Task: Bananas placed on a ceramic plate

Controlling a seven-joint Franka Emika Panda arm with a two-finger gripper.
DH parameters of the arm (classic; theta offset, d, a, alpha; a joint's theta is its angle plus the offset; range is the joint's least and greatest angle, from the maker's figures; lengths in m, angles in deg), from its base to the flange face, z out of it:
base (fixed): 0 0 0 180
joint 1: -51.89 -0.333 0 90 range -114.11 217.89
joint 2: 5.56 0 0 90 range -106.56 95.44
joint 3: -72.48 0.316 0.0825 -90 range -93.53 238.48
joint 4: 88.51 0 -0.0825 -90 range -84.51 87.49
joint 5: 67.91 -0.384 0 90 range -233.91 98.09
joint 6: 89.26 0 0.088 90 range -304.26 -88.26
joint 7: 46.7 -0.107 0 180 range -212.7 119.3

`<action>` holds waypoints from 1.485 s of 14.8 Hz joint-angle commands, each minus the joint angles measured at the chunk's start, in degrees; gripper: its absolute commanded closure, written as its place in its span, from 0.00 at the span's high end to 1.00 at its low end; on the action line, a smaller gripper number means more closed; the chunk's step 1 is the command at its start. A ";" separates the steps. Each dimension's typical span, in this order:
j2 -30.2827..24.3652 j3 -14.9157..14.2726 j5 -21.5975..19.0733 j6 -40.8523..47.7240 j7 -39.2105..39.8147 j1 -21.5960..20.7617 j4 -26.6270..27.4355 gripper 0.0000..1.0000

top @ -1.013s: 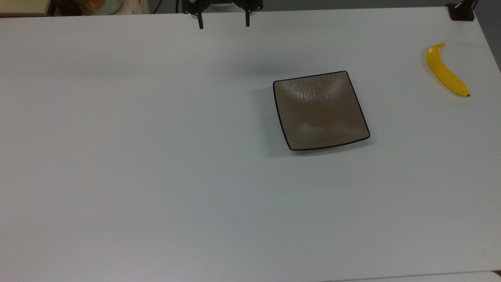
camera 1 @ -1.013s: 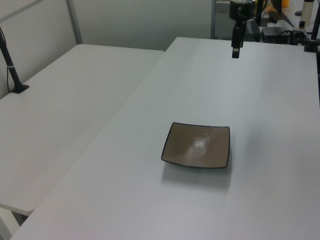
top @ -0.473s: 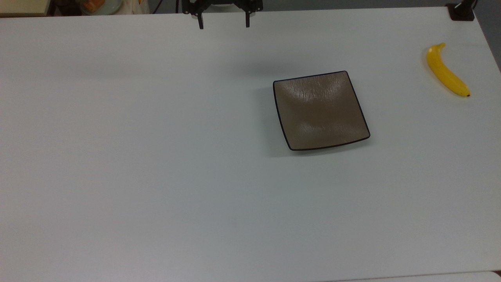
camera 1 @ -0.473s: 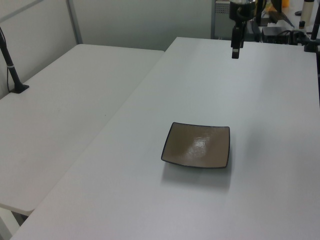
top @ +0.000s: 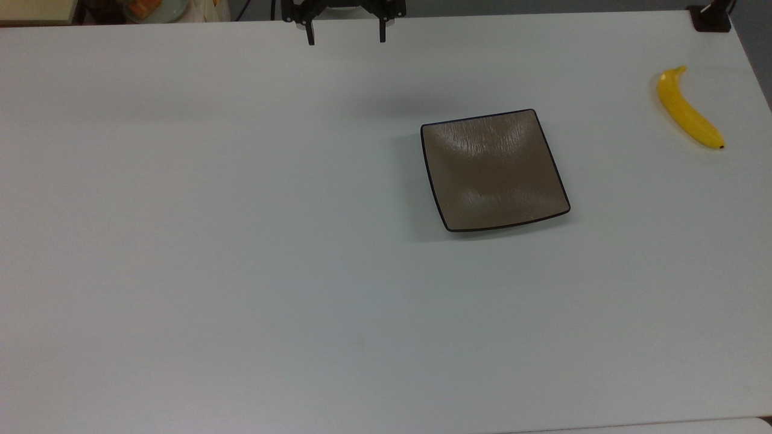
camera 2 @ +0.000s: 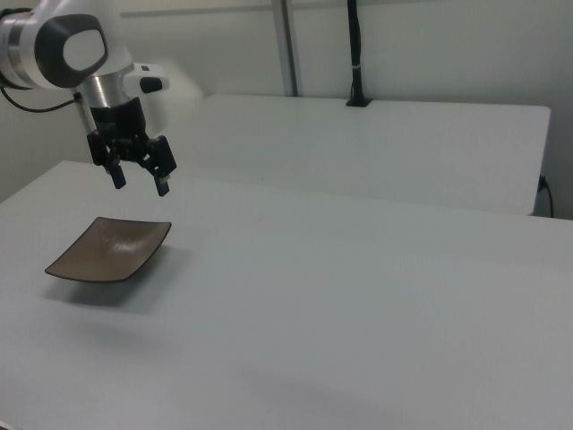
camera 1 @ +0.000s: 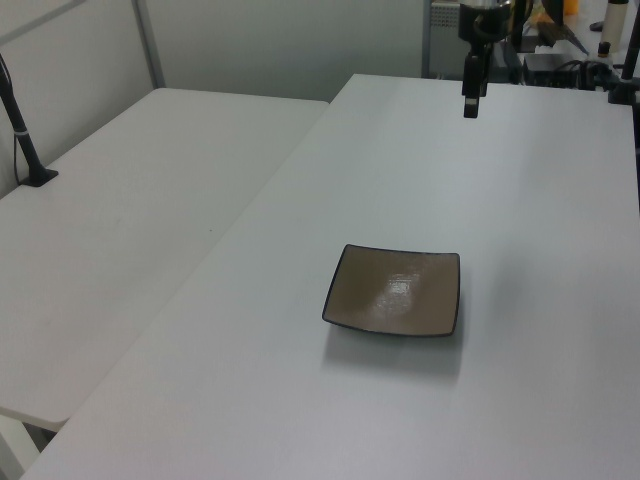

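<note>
White table point(top: 241, 241), banana point(top: 687, 111), plate point(top: 493, 170) unmoved

Desk point(top: 241, 241): broad white surface, bare on every side of the square brown plate point(top: 493, 170). Plate: shallow, low-rimmed, nothing lying in it, open from above and from all four edges. Banana point(top: 687, 112): well apart from the plate, toward the top view's right, near the desk's edge, bare desk all round it. Gripper point(top: 345, 37): raised above the desk's far edge, well apart from the plate, fingers point(camera 2: 162, 187) spread, nothing between them.
</note>
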 commanded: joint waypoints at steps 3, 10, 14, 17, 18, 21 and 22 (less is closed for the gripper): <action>-0.68 -0.04 0.13 -0.11 -0.40 -0.55 1.12 1.00; 1.25 0.66 -5.04 -1.08 -3.91 -4.32 0.42 1.00; 1.69 1.19 -10.06 -1.78 -3.91 -9.50 0.33 1.00; 3.35 5.92 -11.99 -5.20 -7.33 -10.48 0.24 1.00; 4.23 7.33 -12.70 -7.39 -8.56 -11.35 0.33 1.00; 7.65 8.57 -12.79 -13.72 -12.34 -16.87 0.33 1.00; 9.41 8.49 -12.70 -16.00 -13.22 -18.98 0.33 1.00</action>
